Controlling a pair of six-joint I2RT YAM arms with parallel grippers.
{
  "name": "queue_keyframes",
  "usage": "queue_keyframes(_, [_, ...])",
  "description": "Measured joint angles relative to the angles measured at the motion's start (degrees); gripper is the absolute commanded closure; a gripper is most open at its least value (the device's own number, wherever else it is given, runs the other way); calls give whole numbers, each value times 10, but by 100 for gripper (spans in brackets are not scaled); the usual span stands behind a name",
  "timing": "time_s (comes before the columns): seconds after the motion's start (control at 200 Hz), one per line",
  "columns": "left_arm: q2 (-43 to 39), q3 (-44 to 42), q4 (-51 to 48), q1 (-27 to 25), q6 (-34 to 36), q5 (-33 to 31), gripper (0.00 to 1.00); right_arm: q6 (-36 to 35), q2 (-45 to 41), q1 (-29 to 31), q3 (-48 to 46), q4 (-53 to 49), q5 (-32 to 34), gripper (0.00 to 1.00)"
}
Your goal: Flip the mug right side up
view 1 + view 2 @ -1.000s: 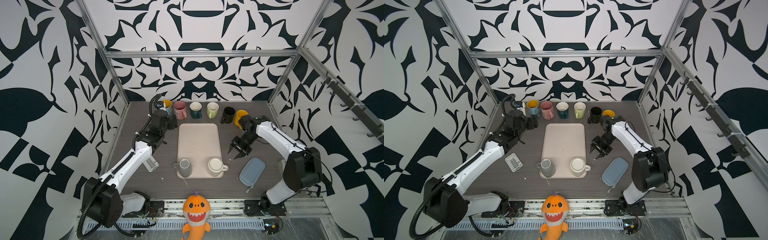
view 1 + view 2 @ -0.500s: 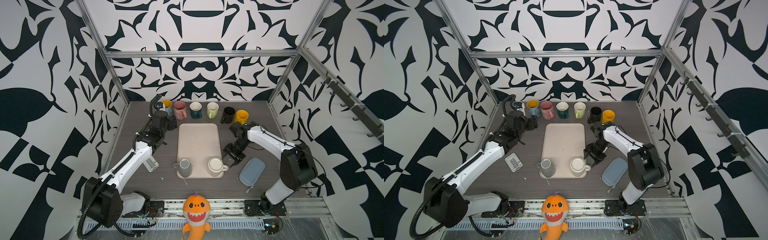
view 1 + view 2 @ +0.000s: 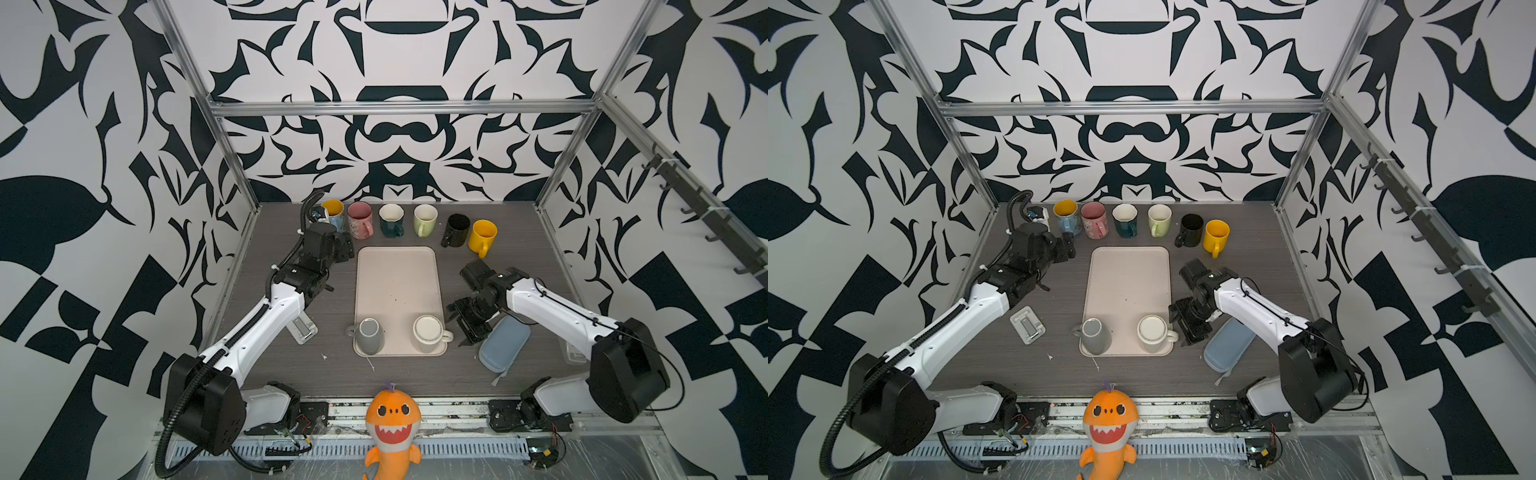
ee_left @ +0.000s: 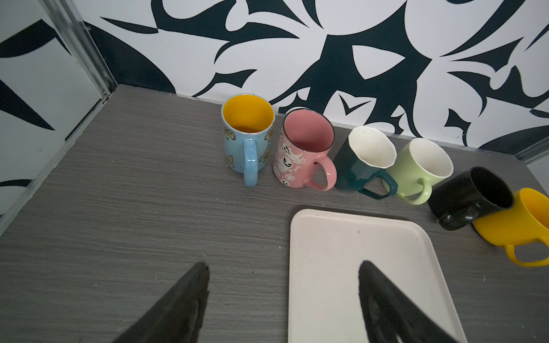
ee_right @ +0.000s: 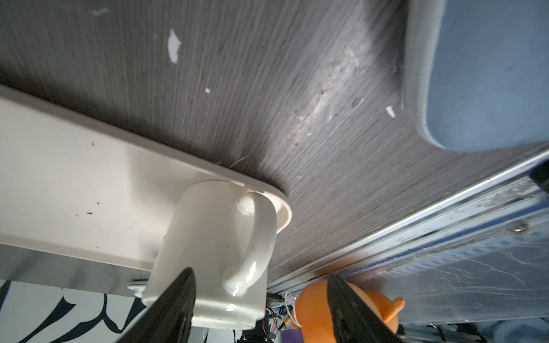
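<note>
- The right tool point(image 3: 467, 322) sits just beside the handle side of the cream mug point(image 3: 428, 332), off the near right corner of the beige tray point(image 3: 397, 282). Its two fingers stand apart with nothing between them; in the right wrist view the mug's handle point(image 5: 249, 246) lies ahead of the gap, not yet inside it.
- The left tool point(image 4: 282, 297) hangs over the far left part of the worktop point(image 3: 266, 249), jaws apart and empty, facing the row of upright mugs along the back wall.
- The cream mug stands on the tray near its front edge, base up and mouth down in the right wrist view, handle pointing toward the right tool. A grey mug point(image 3: 370, 334) stands beside it on the same tray; whether that one is inverted too I cannot tell for sure.
- Step in hand, as I judge it: the approach to a grasp on the cream mug.
- The next move calls for sliding the fingers round the handle or wall, closing firmly, lifting clear of the tray rim, then rolling the wrist half a turn. The blue-grey pouch point(image 3: 503, 345) lies close behind the tool.
- Writing: the pink mug point(image 4: 303, 154) bears ghost faces and a small word too fine to read. No brand is legible elsewhere.
</note>
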Motion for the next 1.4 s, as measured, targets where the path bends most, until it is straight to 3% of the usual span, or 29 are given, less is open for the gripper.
queue_keyframes(0.46, [11,0,-11,0,-12,0,18,173,-78,57,-79,122,96,23])
queue_keyframes(0.69, [21,0,-13,1,-16,0,18,212,-93,87,-121,167,128,24])
queue_keyframes(0.88, [21,0,-13,1,-20,0,18,221,-93,89,-123,190,143,33])
queue_keyframes(1.08, [21,0,-13,1,-22,0,17,229,-93,90,-125,211,151,50])
queue_keyframes(1.4, [21,0,-13,3,-23,0,17,229,-80,90,-128,235,151,58])
